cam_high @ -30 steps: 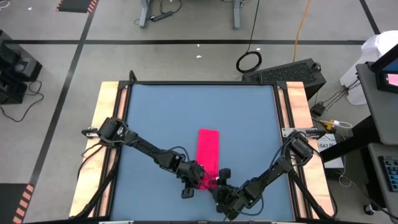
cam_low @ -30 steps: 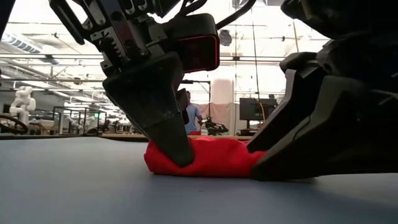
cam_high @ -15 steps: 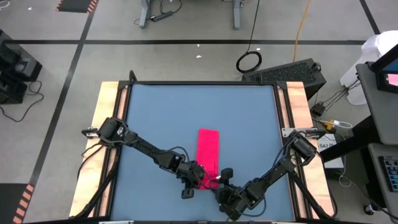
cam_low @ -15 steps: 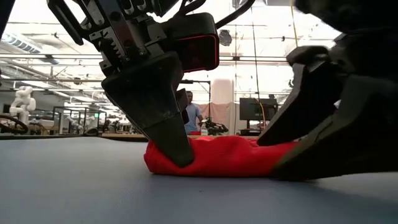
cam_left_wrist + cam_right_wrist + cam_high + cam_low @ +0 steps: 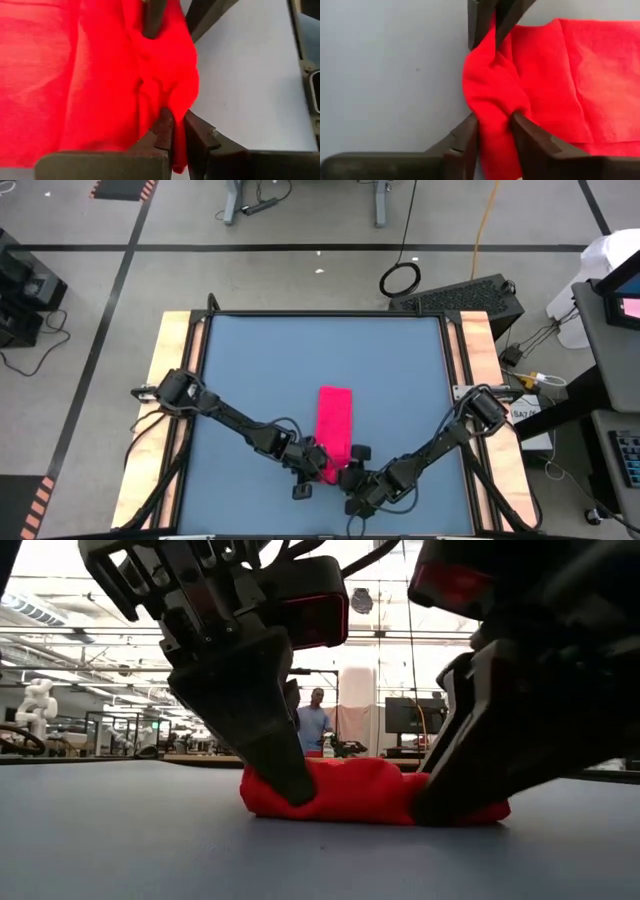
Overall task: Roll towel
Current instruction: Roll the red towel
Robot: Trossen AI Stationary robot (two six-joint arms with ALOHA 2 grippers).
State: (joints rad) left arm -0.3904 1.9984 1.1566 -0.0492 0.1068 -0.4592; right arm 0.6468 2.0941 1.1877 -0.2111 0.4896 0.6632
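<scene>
The job has only just started. The towel [image 5: 335, 423] lies on the blue table [image 5: 250, 370] as a long, thin red strip, and only the end by the two pincers is bunched up into a small fat roll. Most of the strip is flat and stretches away from the pincers, so nearly all the rolling is left to do. The left gripper [image 5: 175, 131] is squeezed almost shut, with a thin bit of the towel's bunched end pinched between its fingers. The right gripper [image 5: 494, 131] sits just beside it at the same end of the towel. Its fingers are a little way apart, with a thick fold of red cloth between them, touching both. My guess is the next move is to turn this end over onto the flat part.
</scene>
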